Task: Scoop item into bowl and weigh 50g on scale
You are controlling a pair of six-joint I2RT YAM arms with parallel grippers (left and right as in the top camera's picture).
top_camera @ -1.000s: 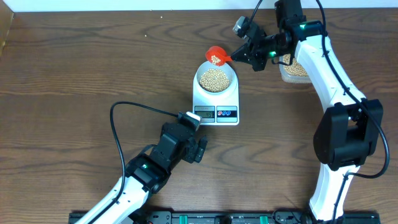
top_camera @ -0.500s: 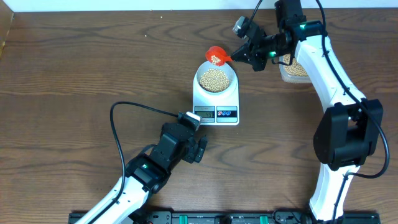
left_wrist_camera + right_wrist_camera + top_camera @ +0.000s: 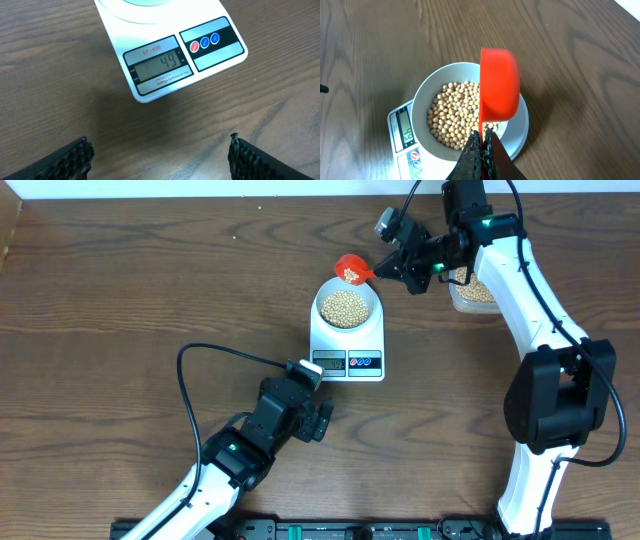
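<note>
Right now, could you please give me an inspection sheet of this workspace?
Surface: dark wood-grain table.
Job's things: white bowl full of beans sits on the scale; display reads 49. Red scoop, a few beans inside, hangs tilted above the bowl's rim. Clear tub of beans, partly hidden by the right arm.
Clutter: nothing seen.
Grippers: left gripper open, empty, in front of the scale; right gripper shut on the scoop's handle.
Cables: black cable loops over the table by the left arm.
Surroundings: white wall at the far edge; black rail at the near edge.
</note>
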